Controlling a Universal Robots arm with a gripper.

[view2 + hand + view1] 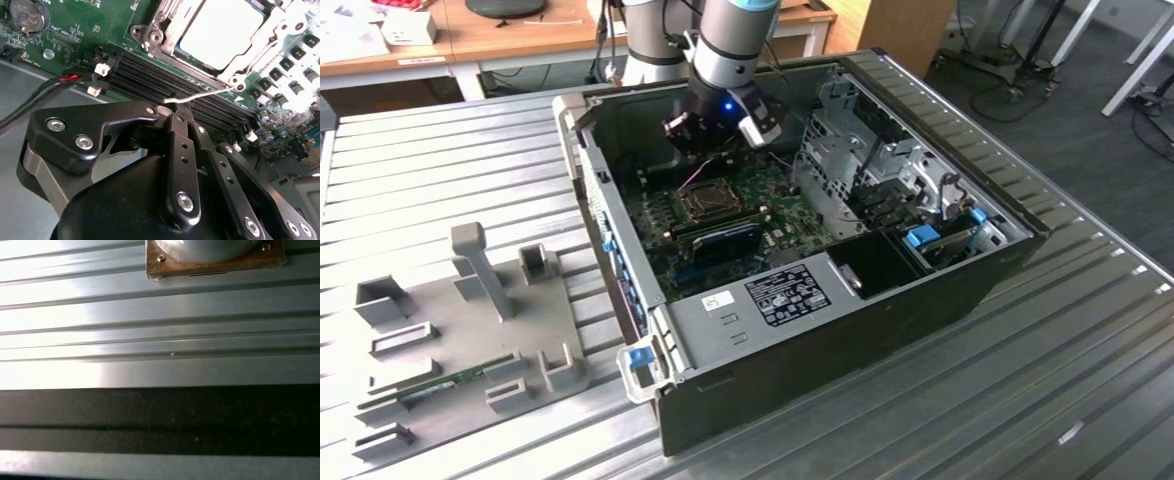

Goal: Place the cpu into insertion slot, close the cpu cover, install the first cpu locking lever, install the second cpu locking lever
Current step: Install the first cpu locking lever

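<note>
An open computer case (pixel 894 290) lies on its side on the ribbed metal bench (pixel 440 170). Inside it sit the green board (pixel 720 215), a drive cage (pixel 854 150) toward the exterior view's right, and a blue-tabbed bay (pixel 927 238) beyond that. The slot (pixel 708 198) is near the middle of the board, and the arm reaches down into the case just above it.

In the second wrist view the cpu (pixel 222 30) lies flat in the slot (pixel 165 42), its pale metal top showing through the window of the cover (pixel 260 45), which lies closed over it. A thin wire lever (pixel 200 95) runs from the cover's corner out across the black memory slots (pixel 165 75) to the gripper (pixel 169 107). The gripper's black fingers (pixel 177 125) are pressed together, holding nothing. A coin cell (pixel 27 15) sits at the board's far corner.

On the bench outside the case, toward the exterior view's left, a grey fixture (pixel 467 330) holds a memory stick (pixel 447 383).
</note>
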